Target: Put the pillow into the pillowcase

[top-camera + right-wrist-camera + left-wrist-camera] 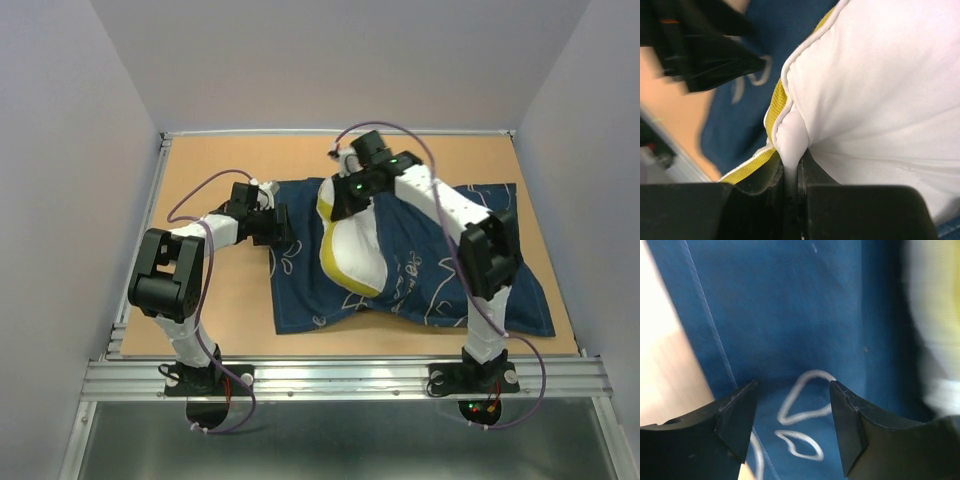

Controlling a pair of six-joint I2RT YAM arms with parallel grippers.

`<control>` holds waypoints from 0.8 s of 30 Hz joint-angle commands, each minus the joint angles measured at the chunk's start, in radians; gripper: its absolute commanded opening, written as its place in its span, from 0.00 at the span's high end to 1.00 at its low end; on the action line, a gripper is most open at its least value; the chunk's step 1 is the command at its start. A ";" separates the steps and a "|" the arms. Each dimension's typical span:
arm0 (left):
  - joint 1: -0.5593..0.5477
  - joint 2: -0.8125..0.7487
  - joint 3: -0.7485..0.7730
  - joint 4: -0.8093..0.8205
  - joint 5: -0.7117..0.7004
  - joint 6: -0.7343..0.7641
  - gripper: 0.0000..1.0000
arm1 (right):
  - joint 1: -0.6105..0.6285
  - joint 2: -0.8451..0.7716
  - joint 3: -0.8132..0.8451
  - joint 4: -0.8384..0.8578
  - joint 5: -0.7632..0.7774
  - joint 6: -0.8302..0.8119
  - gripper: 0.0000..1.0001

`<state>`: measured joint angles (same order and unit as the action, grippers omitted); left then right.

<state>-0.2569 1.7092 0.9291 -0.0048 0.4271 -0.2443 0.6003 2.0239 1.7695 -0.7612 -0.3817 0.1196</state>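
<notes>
The white pillow with a yellow band lies on the navy pillowcase, which is spread flat across the table. My right gripper is shut on a corner fold of the pillow at its far end; the jaws pinch the white fabric beside the yellow band. My left gripper is open just above the left part of the pillowcase, its fingers apart over white line drawings, holding nothing. The pillow's blurred edge shows at right in the left wrist view.
The orange tabletop shows left of the pillowcase and along the far side. A metal frame runs along the near edge. Grey walls enclose the table on three sides. The left arm's gripper shows dark at upper left in the right wrist view.
</notes>
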 commanded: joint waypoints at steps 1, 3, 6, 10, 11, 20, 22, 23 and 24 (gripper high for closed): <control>0.015 0.039 0.045 -0.047 -0.002 0.002 0.30 | -0.185 -0.152 -0.025 0.069 -0.507 -0.034 0.99; 0.022 0.047 0.048 -0.050 -0.002 0.002 0.30 | -0.236 -0.156 -0.045 0.069 -0.648 -0.029 0.99; 0.021 0.047 0.051 -0.049 -0.099 0.048 1.00 | -0.286 -0.157 -0.099 0.072 -0.784 -0.021 0.99; 0.022 -0.063 0.050 0.000 0.004 0.063 1.00 | -0.286 -0.160 -0.140 0.086 -0.893 -0.012 0.99; 0.022 -0.092 0.050 0.023 0.004 0.063 1.00 | -0.287 -0.156 -0.137 0.086 -0.904 -0.012 0.99; -0.132 -0.174 0.080 0.182 0.004 0.063 1.00 | -0.296 -0.174 -0.030 0.085 -0.973 0.021 0.99; -0.183 -0.140 0.044 0.298 0.004 0.063 1.00 | -0.298 -0.179 -0.010 0.085 -0.974 0.032 0.99; -0.195 -0.125 0.033 0.343 0.235 -0.266 0.52 | -0.298 -0.182 0.007 0.085 -0.973 0.043 1.00; -0.205 -0.108 0.028 0.383 0.236 -0.326 0.51 | -0.298 -0.183 0.014 0.086 -0.971 0.048 1.00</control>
<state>-0.4057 1.5513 0.9909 0.1925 0.4709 -0.2710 0.3069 1.8927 1.6703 -0.7113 -1.2320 0.1249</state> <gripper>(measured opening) 0.346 0.141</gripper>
